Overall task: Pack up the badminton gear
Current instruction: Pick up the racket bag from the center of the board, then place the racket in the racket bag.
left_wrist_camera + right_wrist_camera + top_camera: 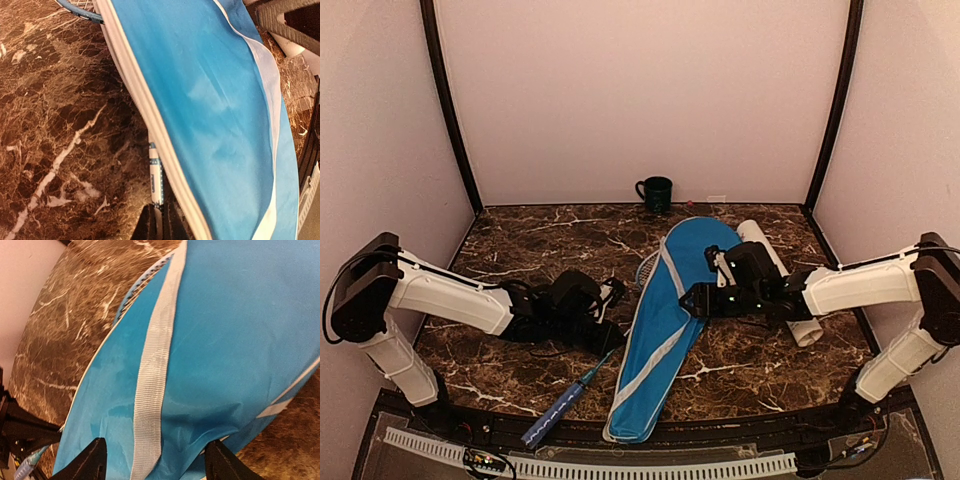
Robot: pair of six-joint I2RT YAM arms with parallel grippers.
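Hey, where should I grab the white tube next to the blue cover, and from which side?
I'd grip the white tube around its round body near the exposed near end, coming straight down with the right gripper straddling it crosswise. It lies flat on the table, the blue cover runs along its left, and the right arm hides its middle.

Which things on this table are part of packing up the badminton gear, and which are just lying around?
Part of the job: blue racket cover, blue-handled racket, white tube.
Just lying about: dark green mug.
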